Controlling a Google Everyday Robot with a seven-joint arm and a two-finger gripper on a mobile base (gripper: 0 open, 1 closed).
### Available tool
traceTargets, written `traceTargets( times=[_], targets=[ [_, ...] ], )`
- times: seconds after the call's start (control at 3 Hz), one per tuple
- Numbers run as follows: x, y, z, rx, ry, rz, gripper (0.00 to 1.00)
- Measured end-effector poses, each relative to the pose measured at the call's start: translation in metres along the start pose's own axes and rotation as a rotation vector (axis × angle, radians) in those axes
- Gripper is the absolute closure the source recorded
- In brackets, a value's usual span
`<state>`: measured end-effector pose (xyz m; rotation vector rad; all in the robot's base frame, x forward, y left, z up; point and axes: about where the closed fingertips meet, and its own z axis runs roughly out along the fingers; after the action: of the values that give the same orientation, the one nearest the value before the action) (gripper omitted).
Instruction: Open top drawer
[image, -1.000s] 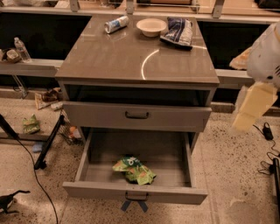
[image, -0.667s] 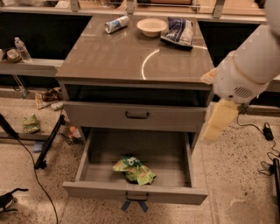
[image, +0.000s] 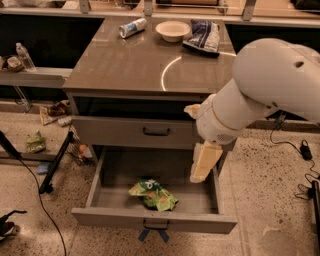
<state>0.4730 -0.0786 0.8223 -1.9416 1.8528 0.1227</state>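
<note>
Gripper (image: 205, 162) has swung leftward beside top drawer (image: 125, 133).

**Arm in from the right, gripper hanging down**

The white arm (image: 272, 82) enters from the right edge. Its thick rounded link slants down and to the left, ending in a round wrist (image: 220, 122). Below the wrist, the cream gripper (image: 204, 162) points down at a slant, a little right of the view's middle and touching nothing.
</note>
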Motion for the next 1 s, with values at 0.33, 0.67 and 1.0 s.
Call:
traceTargets(
  times=[0.33,0.67,1.0],
  targets=[
    [0.000,-0.002,-0.001,0.006,-0.001,0.004,0.00],
    [0.010,-0.021,0.024,0.013,-0.001,0.036,0.00],
    [0.030,-0.064,0.065,0.041,-0.002,0.074,0.00]
  ],
)
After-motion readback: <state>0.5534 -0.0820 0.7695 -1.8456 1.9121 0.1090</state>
